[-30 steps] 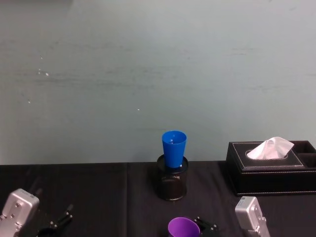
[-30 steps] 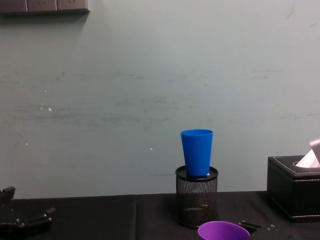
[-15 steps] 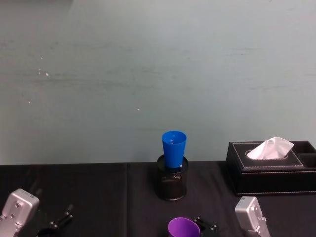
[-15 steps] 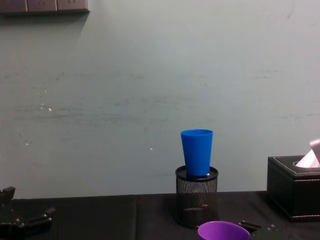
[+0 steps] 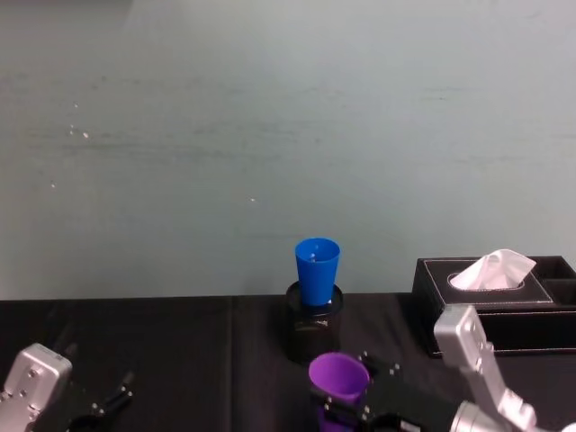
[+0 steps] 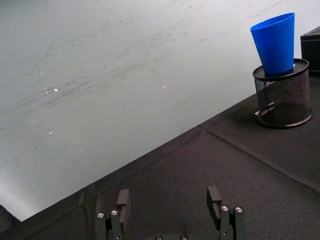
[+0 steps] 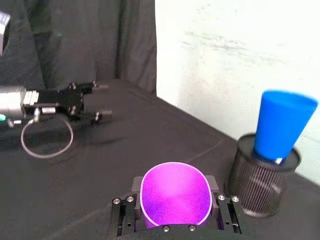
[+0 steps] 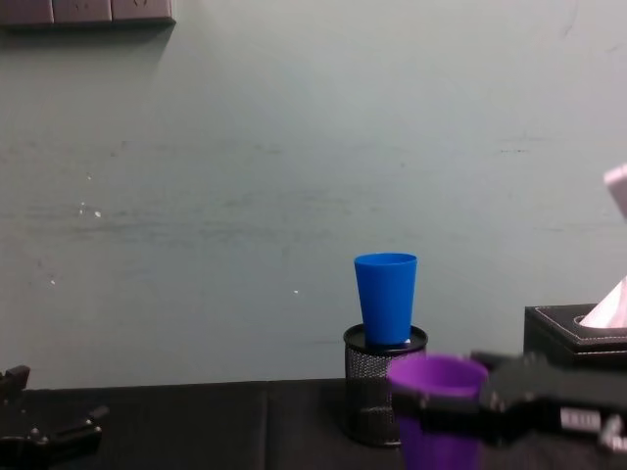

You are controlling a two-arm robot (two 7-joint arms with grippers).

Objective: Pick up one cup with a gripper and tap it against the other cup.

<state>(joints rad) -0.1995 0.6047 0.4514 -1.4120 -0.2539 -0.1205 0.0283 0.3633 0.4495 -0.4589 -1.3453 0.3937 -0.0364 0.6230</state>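
Purple cup (image 5: 338, 376) upright, clamped in right tool (image 7: 175, 207); we see it near blue cup (image 5: 317, 268) standing on mesh holder (image 5: 312, 337), probably not touching. Left tool (image 6: 168, 195) spread, low over bench (image 6: 240, 165) at left.

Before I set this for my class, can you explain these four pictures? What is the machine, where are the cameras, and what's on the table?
It is a robot with two arms, each ending in a claw. One picture looks down from its head, one looks across from its chest, and one comes from each wrist. The right claw grips a purple cup between its two fingers. The left claw waits open and empty at the robot's left. On the black table a blue cup stands on a mesh pen holder, with a tissue box to its right.
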